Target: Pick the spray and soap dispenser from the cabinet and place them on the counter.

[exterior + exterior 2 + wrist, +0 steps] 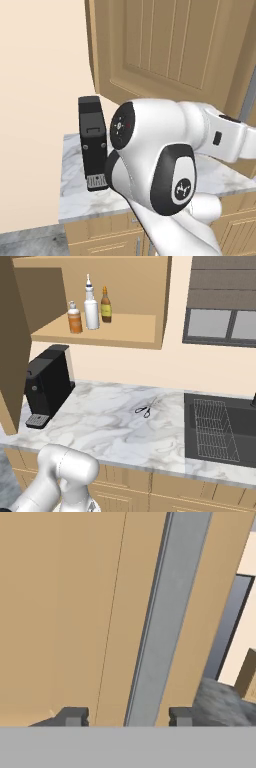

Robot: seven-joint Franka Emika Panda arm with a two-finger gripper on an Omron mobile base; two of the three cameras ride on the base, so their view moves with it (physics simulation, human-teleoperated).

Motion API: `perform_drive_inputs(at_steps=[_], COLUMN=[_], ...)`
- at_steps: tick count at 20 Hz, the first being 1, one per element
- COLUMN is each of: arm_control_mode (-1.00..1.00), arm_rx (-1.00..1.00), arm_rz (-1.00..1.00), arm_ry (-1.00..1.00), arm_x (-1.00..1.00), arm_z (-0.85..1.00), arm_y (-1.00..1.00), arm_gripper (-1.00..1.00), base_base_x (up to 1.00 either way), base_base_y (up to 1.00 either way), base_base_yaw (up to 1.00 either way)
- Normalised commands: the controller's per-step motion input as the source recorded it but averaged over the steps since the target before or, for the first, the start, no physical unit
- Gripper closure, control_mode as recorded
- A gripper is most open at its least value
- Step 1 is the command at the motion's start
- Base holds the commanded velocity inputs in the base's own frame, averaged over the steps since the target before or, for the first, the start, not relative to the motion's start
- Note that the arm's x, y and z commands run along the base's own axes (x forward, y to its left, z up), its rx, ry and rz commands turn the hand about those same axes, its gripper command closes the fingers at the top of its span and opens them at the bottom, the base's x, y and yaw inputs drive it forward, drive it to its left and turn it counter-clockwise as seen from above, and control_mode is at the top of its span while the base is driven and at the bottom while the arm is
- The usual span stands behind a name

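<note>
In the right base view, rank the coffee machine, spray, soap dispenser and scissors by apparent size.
1. coffee machine
2. spray
3. soap dispenser; scissors look similar, too close to rank.

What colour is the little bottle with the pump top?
Orange, with a white pump: the soap dispenser, clearest in the right base view.

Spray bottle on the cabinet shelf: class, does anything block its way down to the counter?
Nothing visible does. The spray stands on the open cabinet shelf, whose front is clear. Bare counter lies below, between the coffee machine and scissors.
</note>
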Motion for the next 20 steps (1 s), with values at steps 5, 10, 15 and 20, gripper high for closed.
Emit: perform_drive_inputs(at_steps=[5,10,15,20], arm_control_mode=[-1.0,-1.0,-1.0,-1.0], arm_rx=[0.0,0.0,-0.01,-0.02], arm_rz=[0.0,0.0,0.0,0.01], arm_ry=[0.0,0.0,0.0,0.0], arm_x=[0.0,-0.18,-0.42,-0.65], arm_z=[0.0,-0.25,-0.36,-0.41], arm_y=[0.0,-0.01,0.11,0.05], arm_gripper=[-1.0,-1.0,-1.0,-1.0], base_base_x=[0.0,0.0,0.0,0.0], base_base_y=[0.0,0.0,0.0,0.0], base_base_yaw=[0.0,0.0,0.0,0.0])
